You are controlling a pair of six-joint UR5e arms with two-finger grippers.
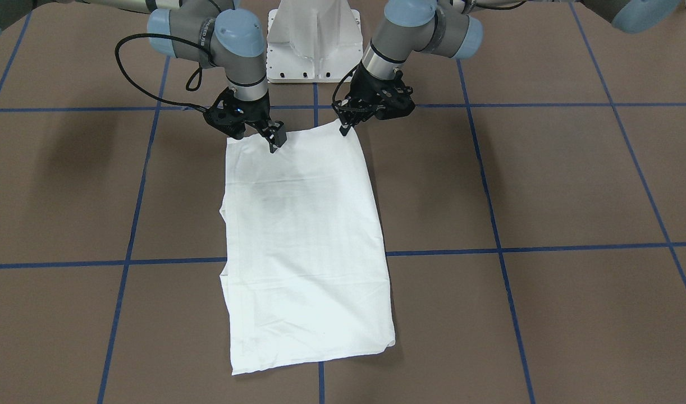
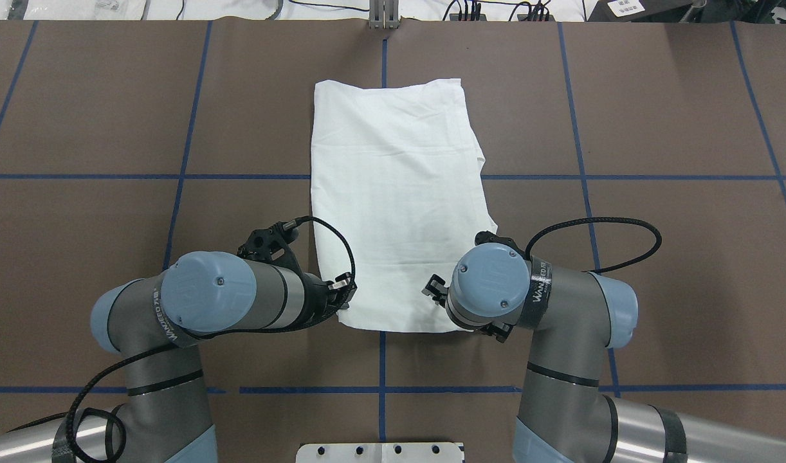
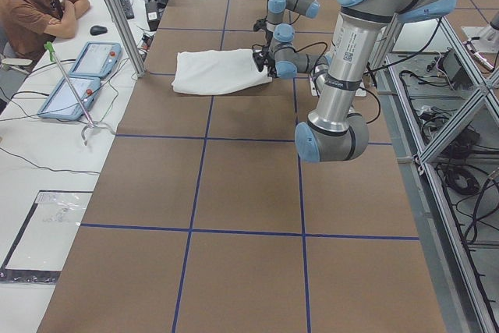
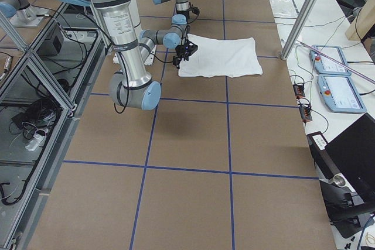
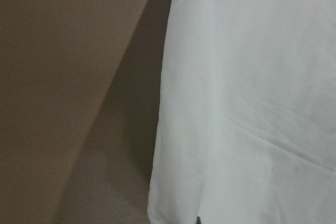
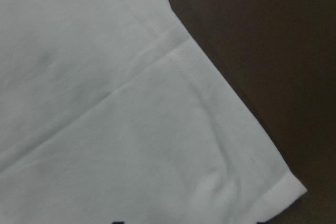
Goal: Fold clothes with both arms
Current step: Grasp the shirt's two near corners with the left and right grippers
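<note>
At the middle of the brown surface [image 1: 545, 185], the white shirt [image 1: 306, 235] lies flat as one long, narrow rectangle. Its sleeves are tucked out of sight, and its short ends point toward and away from the robot. The left end effector [image 1: 343, 129] is down at one corner of the shirt's robot-side edge. The right end effector [image 1: 275, 140] sits over the same edge, a little inward from the other corner. The left one is pinching cloth, and the right one is spread. The fingers are seen edge-on, and both wrist cameras show fabric and brown surface, with a hemmed corner in the right one.

My reading is that the lengthwise folds are done and the crosswise fold is in hand. The next move calls for both end effectors to hold that edge firmly, lift together and carry it level toward the far end. They need to keep the same spacing so the layers land square.
</note>
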